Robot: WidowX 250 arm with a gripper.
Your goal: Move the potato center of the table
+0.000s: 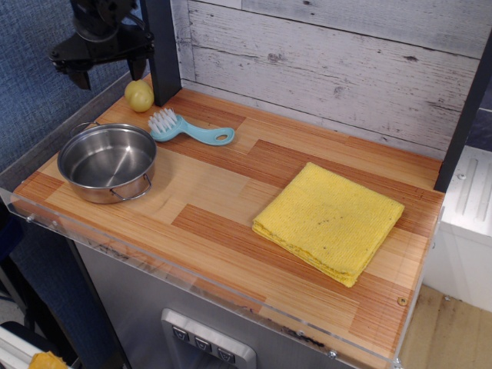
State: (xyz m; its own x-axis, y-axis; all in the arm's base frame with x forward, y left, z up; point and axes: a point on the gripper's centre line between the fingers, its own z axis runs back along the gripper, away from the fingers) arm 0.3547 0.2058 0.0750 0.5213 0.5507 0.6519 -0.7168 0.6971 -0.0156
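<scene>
wooden table [231, 207] against pale plank wall, potato [139, 95] at far left corner beside dark post, black gripper [110, 71] hanging above it with fingers spread wide, empty, pot [107, 162], brush [184, 128], yellow cloth [329, 219]

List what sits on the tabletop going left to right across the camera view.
steel pot → potato → blue brush → folded yellow cloth. The gripper hangs above the potato, off the table.
</scene>
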